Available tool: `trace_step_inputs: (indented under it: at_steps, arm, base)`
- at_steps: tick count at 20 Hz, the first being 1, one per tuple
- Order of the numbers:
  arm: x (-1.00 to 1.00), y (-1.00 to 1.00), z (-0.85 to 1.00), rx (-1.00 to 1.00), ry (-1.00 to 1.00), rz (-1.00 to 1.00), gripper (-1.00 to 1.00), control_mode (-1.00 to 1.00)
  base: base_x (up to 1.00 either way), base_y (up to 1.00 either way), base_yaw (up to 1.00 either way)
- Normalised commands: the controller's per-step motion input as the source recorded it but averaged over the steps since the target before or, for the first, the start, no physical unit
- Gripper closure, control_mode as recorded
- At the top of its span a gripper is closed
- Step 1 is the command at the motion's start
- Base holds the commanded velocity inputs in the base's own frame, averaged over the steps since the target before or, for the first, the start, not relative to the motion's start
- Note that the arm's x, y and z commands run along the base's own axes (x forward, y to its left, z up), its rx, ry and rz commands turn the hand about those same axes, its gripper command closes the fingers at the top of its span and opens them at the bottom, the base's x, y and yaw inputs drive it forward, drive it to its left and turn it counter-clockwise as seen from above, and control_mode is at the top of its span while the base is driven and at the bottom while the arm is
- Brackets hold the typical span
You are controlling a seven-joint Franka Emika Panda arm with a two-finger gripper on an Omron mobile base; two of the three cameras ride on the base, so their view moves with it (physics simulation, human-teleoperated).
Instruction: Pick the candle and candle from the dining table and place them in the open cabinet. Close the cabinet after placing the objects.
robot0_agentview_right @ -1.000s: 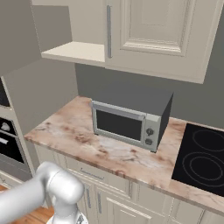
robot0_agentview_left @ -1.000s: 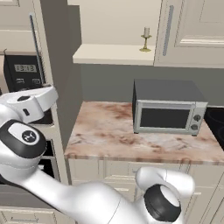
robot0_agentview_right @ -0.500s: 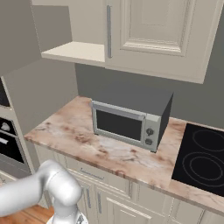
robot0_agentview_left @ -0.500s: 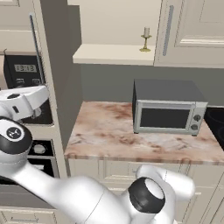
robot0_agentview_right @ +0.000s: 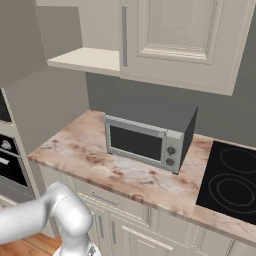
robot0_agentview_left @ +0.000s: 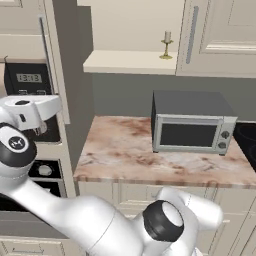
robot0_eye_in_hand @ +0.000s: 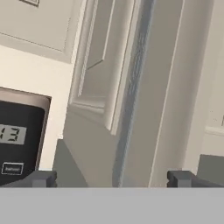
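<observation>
A rendered kitchen, with the robot's white arm bent away to its left. Nearest, in the hand view, the gripper (robot0_eye_in_hand: 112, 178) has its 2 dark tips spread wide apart with the cabinet door's handle between them. Just ahead of them stands the swung-out cabinet door (robot0_eye_in_hand: 131, 87), seen close and edge-on, a black oven display (robot0_eye_in_hand: 17, 135) beside it. The step in hand appears to be closing the cabinet. To do it well, the open tips should probably meet the door's outer panel flat, near its free edge, then push in a smooth arc so the door swings shut without the arm catching the shelf.

Further off in the left base view, a marbled counter (robot0_agentview_left: 125, 155) carries a grey microwave (robot0_agentview_left: 192, 122). Above it the cabinet's cream shelf (robot0_agentview_left: 131, 62) holds 1 candle (robot0_agentview_left: 167, 43) on a slim brass stick, upright near the right-hand door (robot0_agentview_left: 220, 35). It sits well apart from the gripper, to its right; a second candle cannot be made out
</observation>
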Motion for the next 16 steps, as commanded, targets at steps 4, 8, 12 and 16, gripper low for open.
trace_step_inputs:
  at_steps: [4, 8, 12, 16]
  arm:
    - [-0.16, -0.81, 0.00, 0.15, 0.00, 0.09, -1.00, -1.00]
    - [0.15, -0.83, -0.07, 0.14, 0.00, 0.11, -1.00, -1.00]
    - [0.71, -0.97, -0.29, 0.15, 0.00, 0.13, -1.00, -1.00]
    - [1.00, -0.92, -0.51, 0.14, -0.02, 0.16, -1.00, -1.00]
  base:
    - [0.00, 0.00, 0.00]
    - [0.00, 0.00, 0.00]
    - [0.00, 0.00, 0.00]
    - [0.00, 0.00, 0.00]
